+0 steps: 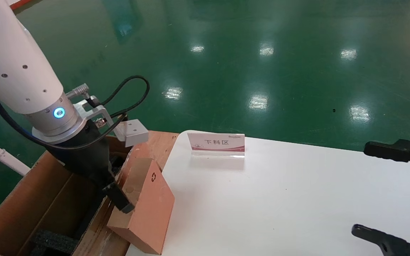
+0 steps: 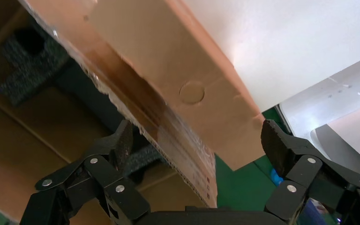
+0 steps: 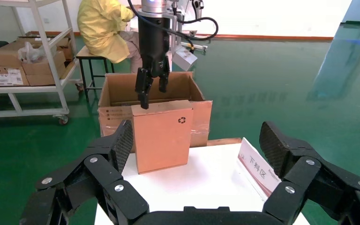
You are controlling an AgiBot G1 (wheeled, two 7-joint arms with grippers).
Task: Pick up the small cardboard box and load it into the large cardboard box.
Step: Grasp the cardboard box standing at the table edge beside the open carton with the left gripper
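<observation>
Here the right gripper (image 1: 386,192) idles spread wide over the near right of the white tabletop (image 1: 279,199). Further left, the small cardboard box (image 1: 144,209) stands tilted on the tabletop's edge against the large cardboard box (image 1: 30,206), the left gripper (image 1: 117,199) open around its top. Next: close, lift, carry left into the carton.

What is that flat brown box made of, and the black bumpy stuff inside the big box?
The flat brown small cardboard box looks like smooth matte cardboard: it has folded edges and a printed recycling symbol. The black bumpy block inside the large brown corrugated carton looks like spongy foam, rough and speckled, though I can't be sure. The open left gripper is at the small box's top edge.
</observation>
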